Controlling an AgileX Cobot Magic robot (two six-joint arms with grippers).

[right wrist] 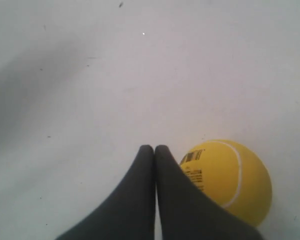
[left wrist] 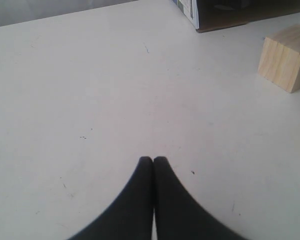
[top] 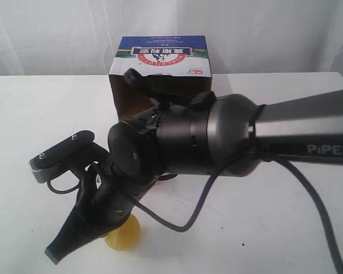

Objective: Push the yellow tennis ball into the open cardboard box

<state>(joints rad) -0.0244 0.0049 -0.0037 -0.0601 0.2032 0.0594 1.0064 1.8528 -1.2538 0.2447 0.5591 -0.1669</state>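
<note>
Pinched fully together with nothing between them, the black fingers of my right claw point down at the white table. Just beside them lies the small bright yellow tennis ball, dark print showing; whether finger and ball touch I cannot tell. Well beyond stands the open brown cardboard box with its blue-and-white printed flap. My left claw is likewise closed and empty, with a pale wooden cube ahead of it near the box.
</note>
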